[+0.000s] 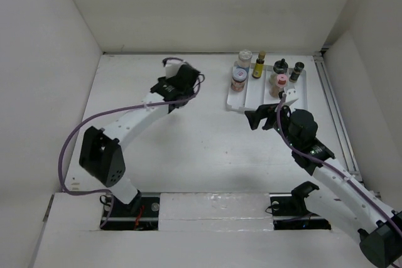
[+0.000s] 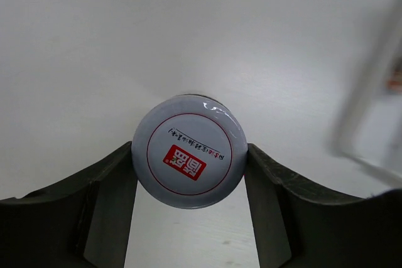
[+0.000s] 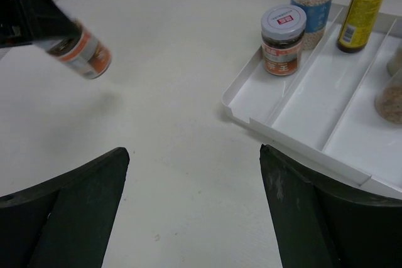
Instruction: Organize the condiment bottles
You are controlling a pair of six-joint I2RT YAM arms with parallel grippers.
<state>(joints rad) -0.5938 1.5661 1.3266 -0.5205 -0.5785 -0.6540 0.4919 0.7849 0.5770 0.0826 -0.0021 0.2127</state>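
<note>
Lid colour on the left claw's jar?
Jar lid: white, red ring and label; left wrist view.

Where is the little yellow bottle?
In the top view, the yellow bottle stands upright at the far end of the tray, right of centre, between the blue-labelled jar and a black-capped jar.

Top view: you look down from above and behind the arms (image 1: 135, 120) on the whole table (image 1: 188, 149). Left wrist: close, straight down on a jar (image 2: 188, 159). Right wrist: you look low toward the tray (image 3: 295, 137), shared with top view.
</note>
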